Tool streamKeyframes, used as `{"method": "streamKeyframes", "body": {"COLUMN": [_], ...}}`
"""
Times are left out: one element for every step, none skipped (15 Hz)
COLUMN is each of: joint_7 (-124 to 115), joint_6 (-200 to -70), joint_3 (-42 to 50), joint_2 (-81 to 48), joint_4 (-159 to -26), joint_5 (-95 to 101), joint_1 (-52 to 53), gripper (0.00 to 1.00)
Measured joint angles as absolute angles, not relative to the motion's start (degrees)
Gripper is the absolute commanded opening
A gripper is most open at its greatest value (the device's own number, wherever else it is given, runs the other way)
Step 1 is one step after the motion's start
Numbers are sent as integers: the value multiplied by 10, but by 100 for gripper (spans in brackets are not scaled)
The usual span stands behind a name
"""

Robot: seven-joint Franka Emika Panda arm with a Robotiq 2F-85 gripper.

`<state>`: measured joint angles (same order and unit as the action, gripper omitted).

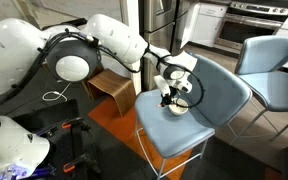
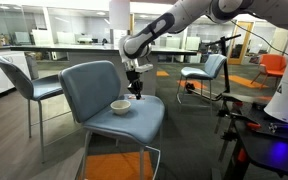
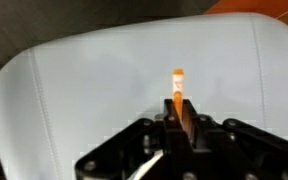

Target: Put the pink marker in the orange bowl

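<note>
The hand [image 3: 181, 122] grips the orange marker [image 3: 179, 90] (tip poking out) above the chair [image 2: 152, 122], near the white bowl [image 2: 121, 106].

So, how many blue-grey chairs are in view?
3, all in an exterior view: the near chair carrying the bowl, a second chair by the picture's left edge, and a third chair farther back at the right. More may be hidden.

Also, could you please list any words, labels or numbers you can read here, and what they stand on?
No text can be read.
The orange marker, held in the gripper, shows no legible print.
The white bowl and the blue chair look plain.
The background office is too small and blurred to tell.
</note>
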<state>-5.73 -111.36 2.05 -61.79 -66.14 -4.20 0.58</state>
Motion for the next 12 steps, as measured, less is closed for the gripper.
{"method": "streamKeyframes", "body": {"joint_7": [-56, -55, -54, -53, -48, -45, -43, -39, -36, -36, -36, -35], "joint_6": [-1102, -1090, -1080, -1071, -1066, -1064, -1062, -1059, -1054, -1046, -1039, -1031], "joint_3": [21, 21, 21, 20, 20, 20, 20, 20, 20, 20, 20, 20], "joint_2": [-633, -648, -662, -674, -685, -694, -703, -711, -718, -726, -735, -743], "joint_4": [-640, -619, -598, -576, -555, -537, -518, -501, -486, -471, -458, -445], "joint_5": [-38, -33, -29, -25, -23, -20, -18, -15, -14, -12, -12, -11], "joint_1": [6, 6, 6, 6, 7, 8, 9, 10, 11, 11, 12, 12], "gripper": [3, 3, 3, 3, 3, 3, 3, 3, 3, 3, 3, 3]}}
